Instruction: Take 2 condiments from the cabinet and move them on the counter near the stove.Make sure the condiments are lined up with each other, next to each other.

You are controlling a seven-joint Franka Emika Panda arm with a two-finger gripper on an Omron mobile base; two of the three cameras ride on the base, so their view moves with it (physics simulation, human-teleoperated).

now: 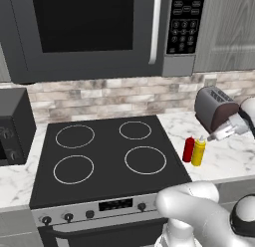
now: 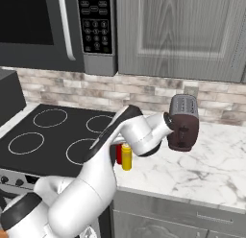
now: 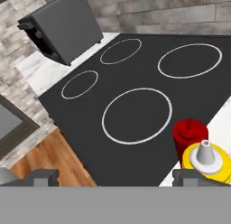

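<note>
White marble counter (image 1: 226, 159), red bottle (image 1: 189, 149) touching yellow bottle (image 1: 198, 152), toaster (image 1: 214, 108) behind

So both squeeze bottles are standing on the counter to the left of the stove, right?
Not quite. The red bottle and yellow bottle stand on the counter to the right of the stove, as the left base view shows.

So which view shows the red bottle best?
The left base view: the red bottle stands fully visible on the counter, beside the yellow bottle. The right base view shows a sliver behind the arm; the hand view looks down on its top.
</note>
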